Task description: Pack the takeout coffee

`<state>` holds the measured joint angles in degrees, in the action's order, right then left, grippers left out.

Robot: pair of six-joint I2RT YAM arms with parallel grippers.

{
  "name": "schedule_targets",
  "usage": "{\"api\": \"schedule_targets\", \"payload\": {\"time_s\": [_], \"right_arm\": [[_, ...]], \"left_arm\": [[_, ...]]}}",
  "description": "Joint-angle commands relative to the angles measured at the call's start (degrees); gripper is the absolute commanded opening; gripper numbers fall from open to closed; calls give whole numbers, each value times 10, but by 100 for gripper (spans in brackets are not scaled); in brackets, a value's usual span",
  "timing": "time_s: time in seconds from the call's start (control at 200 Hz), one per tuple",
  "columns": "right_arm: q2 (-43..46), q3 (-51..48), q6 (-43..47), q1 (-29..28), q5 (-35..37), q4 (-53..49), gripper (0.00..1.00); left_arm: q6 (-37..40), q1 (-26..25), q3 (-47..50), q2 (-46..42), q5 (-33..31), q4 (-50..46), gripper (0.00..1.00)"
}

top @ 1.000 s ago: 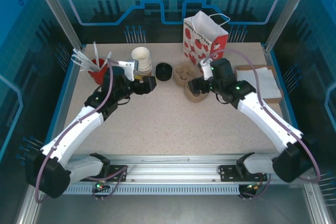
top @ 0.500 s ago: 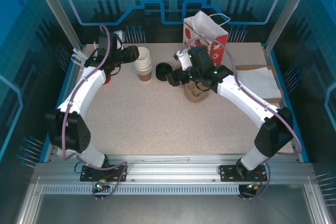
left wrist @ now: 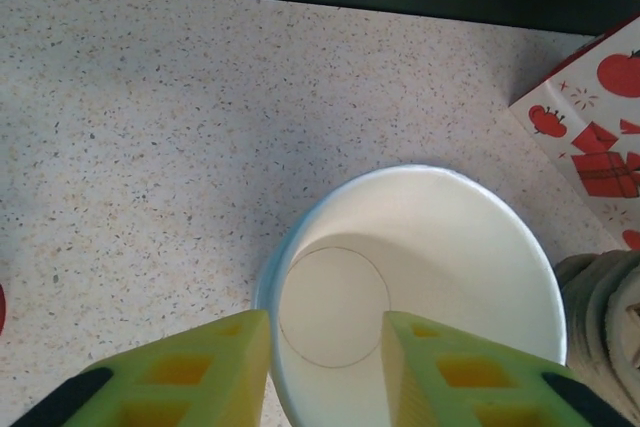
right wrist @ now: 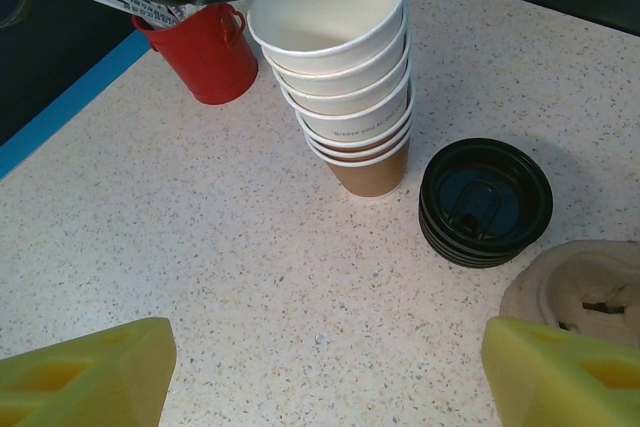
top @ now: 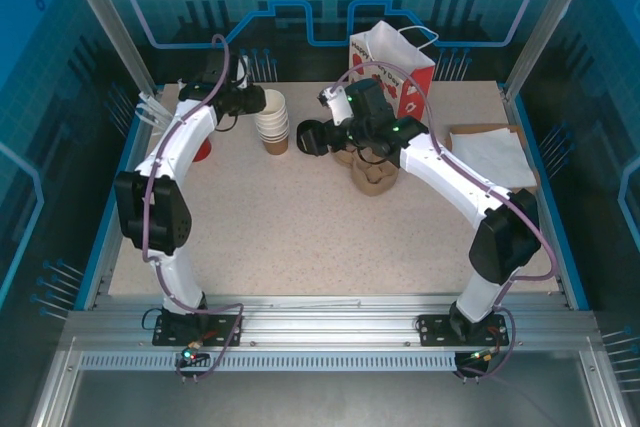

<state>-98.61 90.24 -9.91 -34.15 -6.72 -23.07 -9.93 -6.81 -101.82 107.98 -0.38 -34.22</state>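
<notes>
The takeout coffee is out of view. A stack of lidless white paper cups [top: 272,119] stands at the back left of the table. My left gripper [top: 252,103] hangs over the top cup [left wrist: 440,247]. One yellow finger [left wrist: 215,367] is outside the rim and the other is inside, with a clear gap between them. A stack of loose black lids [right wrist: 486,201] sits just right of the cups [right wrist: 350,87]. My right gripper [right wrist: 325,367] is open over bare table in front of cups and lids, holding nothing. The strawberry-print bag [top: 395,72] stands upright behind.
A red pot of stirrers [right wrist: 205,52] stands left of the cups. Brown pulp cup carriers [top: 372,175] lie under the right arm, beside the lids. White napkins [top: 490,152] lie at the right edge. The bag's side [left wrist: 600,117] is close to the right of the top cup.
The left arm swung back from mid-table to the cup stack and its jaws narrowed around the top cup's rim. The right arm moved left from the carriers to the lids.
</notes>
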Motion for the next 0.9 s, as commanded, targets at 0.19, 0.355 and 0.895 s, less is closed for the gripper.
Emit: {"api": "schedule_targets", "payload": {"time_s": [0.19,0.355,0.895], "right_arm": [[0,11,-4,-10,-8,-7,82],[3,8,-1,-10,-8,-10,82],[-8,2,5,-10,-5,-16,82]], "left_arm": [[18,8,-30,23,-14,-34,27],[19,10,-35,27,-15,-34,30],[24,21,-37,35,-9,-36,26]]}}
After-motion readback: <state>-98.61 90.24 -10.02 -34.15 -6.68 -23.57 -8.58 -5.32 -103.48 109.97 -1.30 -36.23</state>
